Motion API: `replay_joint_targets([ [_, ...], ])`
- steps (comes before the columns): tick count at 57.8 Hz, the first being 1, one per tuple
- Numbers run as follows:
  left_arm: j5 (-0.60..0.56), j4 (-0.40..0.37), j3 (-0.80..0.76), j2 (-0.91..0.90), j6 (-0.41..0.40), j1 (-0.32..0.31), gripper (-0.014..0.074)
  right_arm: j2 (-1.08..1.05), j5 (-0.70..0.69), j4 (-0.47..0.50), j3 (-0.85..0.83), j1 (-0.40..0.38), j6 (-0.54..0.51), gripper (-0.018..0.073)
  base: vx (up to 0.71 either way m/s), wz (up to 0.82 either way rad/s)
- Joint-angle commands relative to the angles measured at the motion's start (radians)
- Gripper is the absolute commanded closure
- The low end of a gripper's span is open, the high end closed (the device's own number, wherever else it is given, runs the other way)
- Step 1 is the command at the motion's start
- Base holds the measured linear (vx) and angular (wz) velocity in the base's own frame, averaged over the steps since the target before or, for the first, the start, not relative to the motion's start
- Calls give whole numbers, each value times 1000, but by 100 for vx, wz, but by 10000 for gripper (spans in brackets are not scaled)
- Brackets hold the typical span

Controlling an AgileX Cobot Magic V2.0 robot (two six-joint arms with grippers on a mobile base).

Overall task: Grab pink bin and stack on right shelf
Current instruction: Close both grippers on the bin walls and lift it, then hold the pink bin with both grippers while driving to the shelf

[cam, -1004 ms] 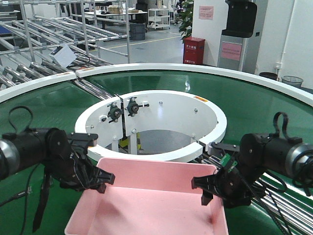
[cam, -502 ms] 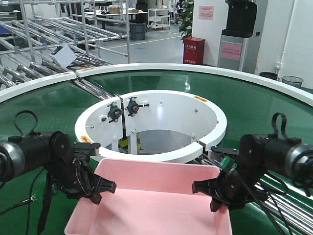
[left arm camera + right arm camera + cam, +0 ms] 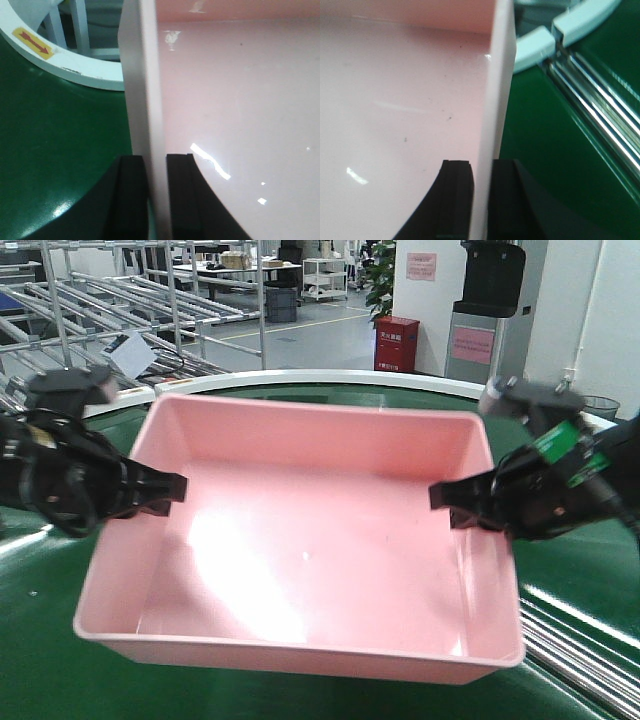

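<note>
The pink bin (image 3: 300,540) is held up in the air, tilted with its open side toward the front camera, and it fills the middle of that view. My left gripper (image 3: 172,488) is shut on the bin's left wall; the left wrist view shows that wall (image 3: 145,100) pinched between the two black fingers (image 3: 131,195). My right gripper (image 3: 447,498) is shut on the bin's right wall (image 3: 497,95), with one finger inside and one outside. The right shelf is out of view.
The green round conveyor (image 3: 40,640) with white rims (image 3: 330,377) lies below and behind the bin. Steel roller rails (image 3: 580,645) run at the lower right. Metal racks (image 3: 120,300) stand at the back left, a red cabinet (image 3: 396,343) behind.
Both arms have lifted the pink bin from the conveyor up toward the camera. It now covers the conveyor's white inner ring, which showed before.
</note>
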Motion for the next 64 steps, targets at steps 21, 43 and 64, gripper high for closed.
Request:
replay_joint_targets([
  [21,-199,-8,213,-322,-60,2,598,-174,-73,29,42,-8,-68,571,0,0],
  [43,-174,-7,213,-317,-59,2,598,-173,-64,30,42,-8,-68,571,0,0],
  [64,-174,-7,213,-317,-59,2,598,-173,-64,29,42,-8,-68,571,0,0],
])
